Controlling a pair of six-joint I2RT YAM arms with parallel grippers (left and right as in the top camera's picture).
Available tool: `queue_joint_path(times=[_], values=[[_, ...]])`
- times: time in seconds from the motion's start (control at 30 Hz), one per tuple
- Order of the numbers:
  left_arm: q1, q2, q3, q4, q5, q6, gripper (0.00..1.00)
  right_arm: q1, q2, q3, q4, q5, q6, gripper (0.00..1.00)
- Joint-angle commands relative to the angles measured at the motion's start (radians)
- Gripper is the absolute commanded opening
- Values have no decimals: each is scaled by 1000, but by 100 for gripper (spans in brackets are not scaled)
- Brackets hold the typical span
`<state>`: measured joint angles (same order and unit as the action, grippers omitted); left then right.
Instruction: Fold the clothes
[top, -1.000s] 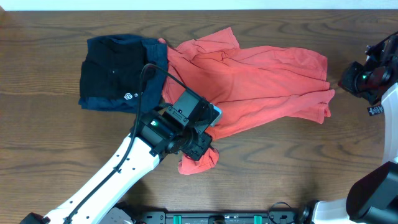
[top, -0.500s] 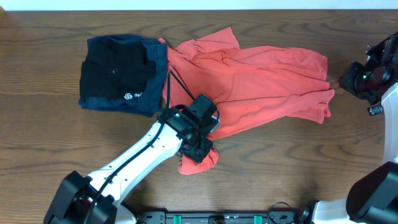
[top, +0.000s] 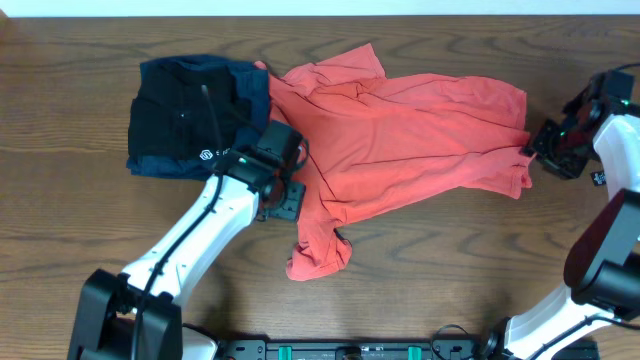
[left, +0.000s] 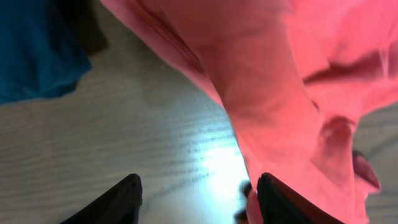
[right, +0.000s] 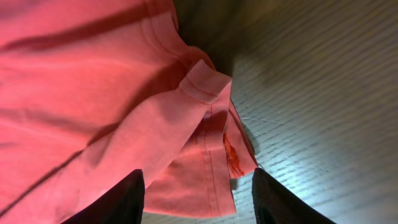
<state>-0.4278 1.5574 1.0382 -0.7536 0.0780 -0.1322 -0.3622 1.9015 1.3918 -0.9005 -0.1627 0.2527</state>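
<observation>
Since a second ago, noted left arm (top: 200, 235) drawn back up-left, off the crumpled lower end (top: 318, 258) of the red shirt (top: 420, 130); right arm (top: 614, 150) brought in to the shirt's right hem. Found left jaws released, straddling mostly bare tabletop (left: 93, 137), with the shirt edge just beside the right finger (left: 280, 199) only. Found right jaws released too, poised over the doubled hem corner (right: 208, 84). Logged shirt spread and rumpled mid-tabletop, left edge touching the folded dark garment (top: 185, 120).

Risks judged:
- Closing left here: likely to pinch wood or a thin sliver of cloth, then slip.
- Dragging leftward: likely to disturb the dark stack.
- Gripping right through one layer only: likely to skew the fold.
</observation>
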Motion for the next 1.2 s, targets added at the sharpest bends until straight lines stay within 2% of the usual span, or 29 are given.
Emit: queue_joint_path(times=[0.0,0.13,0.27,0.33,0.5,0.6,0.7,0.97,1.07,1.17], values=[[30,52,1,15,63,-12,63,5,29,-2,5,-6,1,56],[61,122,2,43,65,-12,64,3,67,-2,15,24,1,56],[87,186,2,72,119,-12,64,3,96,-2,-12,0,-5,46],[94,210,2,97,158,-12,64,3,98,-2,-58,-3,-6,44],[94,235,2,166,220,-11,63,3,99,-2,-181,2,-6,47],[94,235,2,201,228,-12,52,3,99,-2,-208,1,-6,47],[94,235,2,213,229,-12,46,5,99,-18,-196,2,3,49],[94,237,1,214,228,-11,46,9,99,-114,-86,-8,24,48],[94,237,2,214,228,-11,33,8,98,-113,-75,-32,23,49],[94,237,1,212,229,-11,9,8,98,-113,-67,-55,22,49]])
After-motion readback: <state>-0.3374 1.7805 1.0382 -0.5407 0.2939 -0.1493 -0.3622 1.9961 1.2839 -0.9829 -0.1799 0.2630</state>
